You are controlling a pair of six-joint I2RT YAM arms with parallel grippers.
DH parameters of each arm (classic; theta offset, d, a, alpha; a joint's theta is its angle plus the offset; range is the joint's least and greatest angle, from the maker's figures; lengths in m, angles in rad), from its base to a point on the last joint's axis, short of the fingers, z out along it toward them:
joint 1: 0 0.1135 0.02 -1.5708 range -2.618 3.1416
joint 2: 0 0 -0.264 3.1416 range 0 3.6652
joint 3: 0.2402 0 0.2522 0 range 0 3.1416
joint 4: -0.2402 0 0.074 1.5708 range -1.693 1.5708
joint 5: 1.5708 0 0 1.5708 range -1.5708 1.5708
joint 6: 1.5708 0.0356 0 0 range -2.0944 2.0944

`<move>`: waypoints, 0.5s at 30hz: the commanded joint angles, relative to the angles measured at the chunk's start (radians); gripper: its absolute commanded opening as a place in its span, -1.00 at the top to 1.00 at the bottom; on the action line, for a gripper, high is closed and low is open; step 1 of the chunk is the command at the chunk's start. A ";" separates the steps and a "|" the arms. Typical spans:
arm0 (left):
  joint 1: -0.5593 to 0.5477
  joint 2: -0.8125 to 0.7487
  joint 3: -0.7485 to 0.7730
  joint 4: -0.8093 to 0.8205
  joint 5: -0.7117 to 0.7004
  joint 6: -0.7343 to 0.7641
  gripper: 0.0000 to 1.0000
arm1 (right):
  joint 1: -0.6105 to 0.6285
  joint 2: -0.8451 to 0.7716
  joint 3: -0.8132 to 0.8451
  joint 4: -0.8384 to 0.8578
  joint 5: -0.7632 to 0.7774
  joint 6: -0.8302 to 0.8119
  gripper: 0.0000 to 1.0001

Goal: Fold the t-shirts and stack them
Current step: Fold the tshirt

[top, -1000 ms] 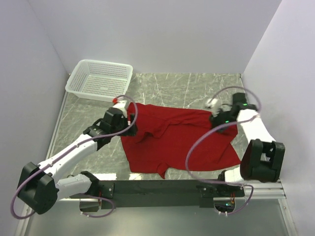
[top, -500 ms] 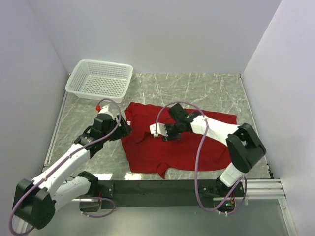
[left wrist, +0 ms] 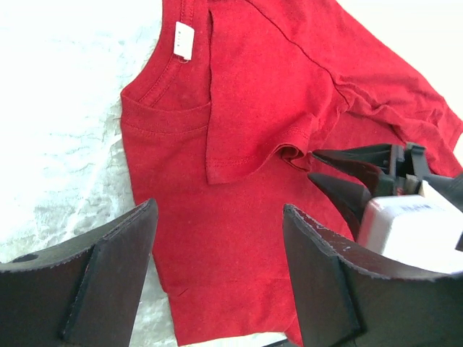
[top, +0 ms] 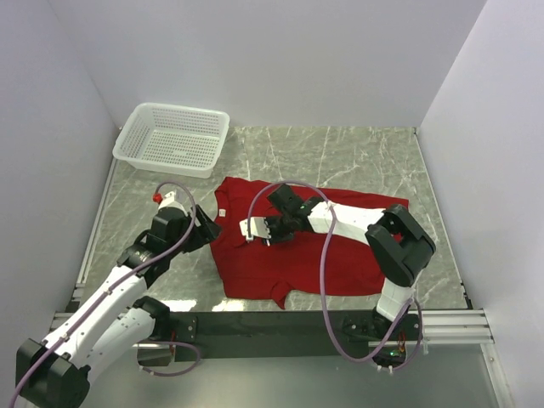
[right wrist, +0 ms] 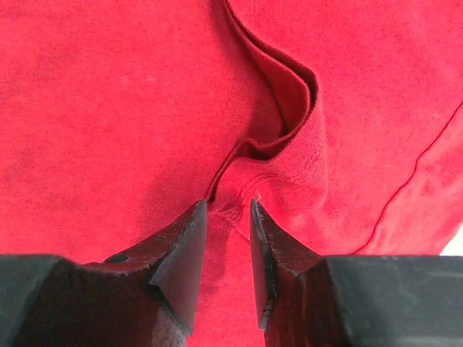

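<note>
A red t-shirt [top: 323,255] lies spread on the marble table, its collar with a white label [top: 218,211] to the left. Its left sleeve is folded over the chest [left wrist: 246,130]. My right gripper [top: 248,231] reaches across the shirt to that sleeve's hem. In the right wrist view its jaws [right wrist: 226,207] stand a narrow gap apart, pressed on the cloth [right wrist: 108,108] with a puckered fold of the hem between them. My left gripper [top: 206,228] is wide open and empty [left wrist: 217,217], above the shirt's left edge. The right gripper's fingers [left wrist: 347,163] show in the left wrist view.
A white mesh basket [top: 172,138] stands at the back left corner. Walls close the table on the left, back and right. The right arm's forearm and cable [top: 340,212] lie across the shirt.
My right arm swung from the shirt's far right edge across to the folded sleeve at its left. My left gripper shifted only slightly leftward, staying above the shirt's left edge.
</note>
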 commanded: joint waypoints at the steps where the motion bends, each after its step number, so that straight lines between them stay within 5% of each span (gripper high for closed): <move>1: 0.006 -0.032 -0.013 -0.012 -0.021 -0.028 -0.50 | -0.003 0.020 0.033 0.033 0.027 0.001 0.26; 10: 0.005 -0.047 -0.017 -0.023 -0.021 -0.034 -0.50 | -0.003 0.060 0.055 0.028 0.033 0.009 0.33; 15: 0.005 -0.046 -0.027 -0.011 -0.016 -0.043 -0.50 | -0.001 0.066 0.062 0.024 0.033 0.021 0.62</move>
